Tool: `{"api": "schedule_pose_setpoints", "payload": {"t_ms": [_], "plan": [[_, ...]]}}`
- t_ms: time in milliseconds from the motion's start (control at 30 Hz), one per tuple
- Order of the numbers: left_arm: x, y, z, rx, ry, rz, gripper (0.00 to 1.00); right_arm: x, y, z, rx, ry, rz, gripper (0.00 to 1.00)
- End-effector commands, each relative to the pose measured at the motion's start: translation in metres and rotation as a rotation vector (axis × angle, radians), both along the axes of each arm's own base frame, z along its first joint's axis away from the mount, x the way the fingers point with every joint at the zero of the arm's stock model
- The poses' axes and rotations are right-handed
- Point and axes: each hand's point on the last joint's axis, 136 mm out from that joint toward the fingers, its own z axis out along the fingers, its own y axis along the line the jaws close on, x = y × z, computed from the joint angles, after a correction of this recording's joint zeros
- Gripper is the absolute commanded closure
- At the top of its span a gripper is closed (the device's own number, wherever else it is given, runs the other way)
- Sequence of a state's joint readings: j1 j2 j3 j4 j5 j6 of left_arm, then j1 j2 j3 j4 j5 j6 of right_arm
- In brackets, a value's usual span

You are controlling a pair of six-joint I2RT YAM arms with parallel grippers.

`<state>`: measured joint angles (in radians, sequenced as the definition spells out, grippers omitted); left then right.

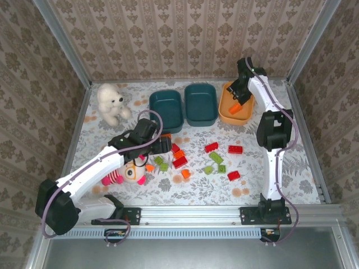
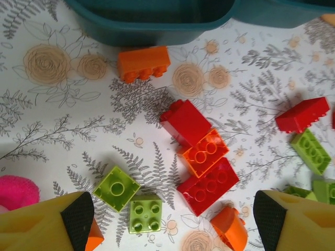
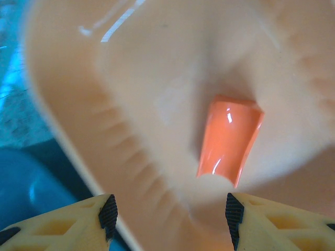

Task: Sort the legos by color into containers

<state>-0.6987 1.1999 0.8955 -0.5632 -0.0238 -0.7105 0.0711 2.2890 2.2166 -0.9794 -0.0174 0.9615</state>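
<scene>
1. Right gripper (image 3: pixel 170 209): jaws apart, clamped on nothing, hovering over the orange tub (image 1: pixel 227 115).
2. Orange lego (image 3: pixel 229 141): loose inside the orange tub, below the gap between the fingers.
3. Left gripper (image 2: pixel 172 219): jaws wide apart, well left of the orange tub, above scattered red, orange and green legos (image 2: pixel 201 151).
4. Teal tubs (image 1: pixel 166 109) (image 1: pixel 201 103): side by side, just left of the orange tub.

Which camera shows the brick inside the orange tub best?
Right wrist: the brick lies large and unobstructed in the tub, slightly blurred. Top external shows it as a small orange patch in the tub.
</scene>
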Motion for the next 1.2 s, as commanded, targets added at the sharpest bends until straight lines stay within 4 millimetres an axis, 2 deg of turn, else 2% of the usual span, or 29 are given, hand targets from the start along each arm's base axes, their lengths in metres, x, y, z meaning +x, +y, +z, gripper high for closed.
{"api": "schedule_pose_setpoints", "payload": {"t_ms": [0, 67, 233, 333, 400, 467, 600, 767, 900, 1100, 1167], "plan": [[0.002, 0.007, -0.004, 0.035, 0.038, 0.058, 0.17, -0.020, 0.011, 0.089, -0.097, -0.163, 0.104, 0.40], [0.004, 0.006, -0.008, 0.033, 0.053, 0.078, 0.17, -0.032, 0.021, 0.118, -0.142, -0.260, 0.161, 0.40], [0.008, 0.002, -0.013, 0.022, 0.077, 0.111, 0.18, -0.081, 0.045, 0.167, -0.197, -0.465, 0.277, 0.40], [0.011, 0.001, -0.016, 0.017, 0.094, 0.134, 0.18, -0.121, 0.071, 0.190, -0.235, -0.624, 0.393, 0.39], [0.014, -0.002, -0.018, 0.010, 0.106, 0.150, 0.18, -0.150, 0.085, 0.195, -0.265, -0.698, 0.459, 0.36], [0.017, -0.005, -0.021, 0.006, 0.122, 0.164, 0.19, -0.178, 0.094, 0.183, -0.258, -0.710, 0.512, 0.35], [0.021, -0.007, -0.029, 0.013, 0.191, 0.238, 0.21, -0.224, 0.107, 0.140, -0.236, -0.651, 0.612, 0.34], [0.029, -0.016, -0.038, 0.045, 0.312, 0.347, 0.23, -0.259, 0.127, 0.107, -0.240, -0.635, 0.752, 0.33], [0.038, -0.029, -0.049, 0.066, 0.404, 0.417, 0.27, -0.270, 0.136, 0.088, -0.231, -0.634, 0.825, 0.32], [0.039, -0.050, -0.076, 0.041, 0.520, 0.493, 0.33, -0.270, 0.139, 0.085, -0.238, -0.620, 0.856, 0.32], [0.037, -0.051, -0.085, 0.042, 0.550, 0.527, 0.34, -0.269, 0.139, 0.086, -0.239, -0.619, 0.856, 0.32]]}}
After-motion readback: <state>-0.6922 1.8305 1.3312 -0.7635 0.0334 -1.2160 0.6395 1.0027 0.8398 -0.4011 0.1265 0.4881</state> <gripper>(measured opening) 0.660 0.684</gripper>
